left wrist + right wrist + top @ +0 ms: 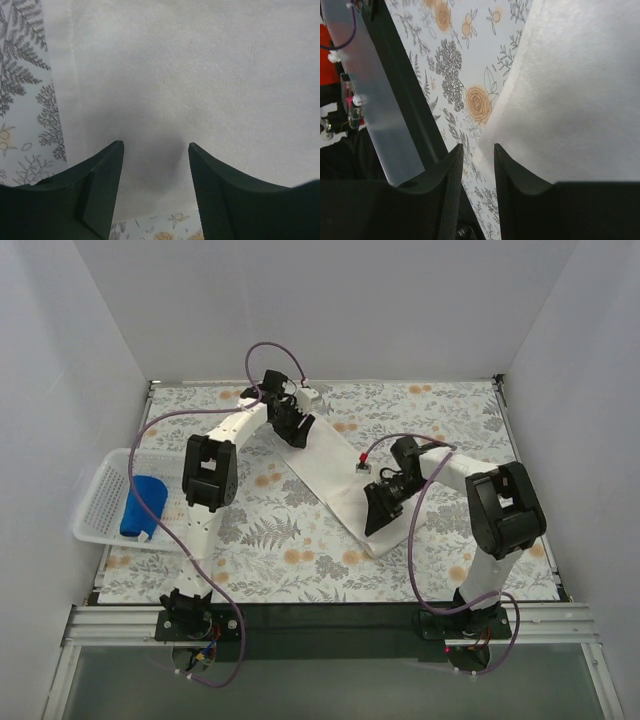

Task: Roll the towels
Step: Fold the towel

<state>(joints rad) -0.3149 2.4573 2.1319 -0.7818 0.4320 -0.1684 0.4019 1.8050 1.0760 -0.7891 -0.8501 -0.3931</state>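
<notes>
1. The white towel (330, 475) is laid out flat on the desk (270, 540), running diagonally from far-left of centre toward the near right. The blue towel (143, 505) is already rolled and parked in the basket (95, 510) at the left edge.
2. The left end effector (156, 147) is seen roughly half open over the towel's far end, with nothing gripped. The right end effector (479, 147) is parted only a crack at the near corner, and nothing seems to be pinched there either.
3. imo one short edge should be grabbed squarely and the roll kept tight and even, or a cone shape is likely.

No text, label or number is legible.
</notes>
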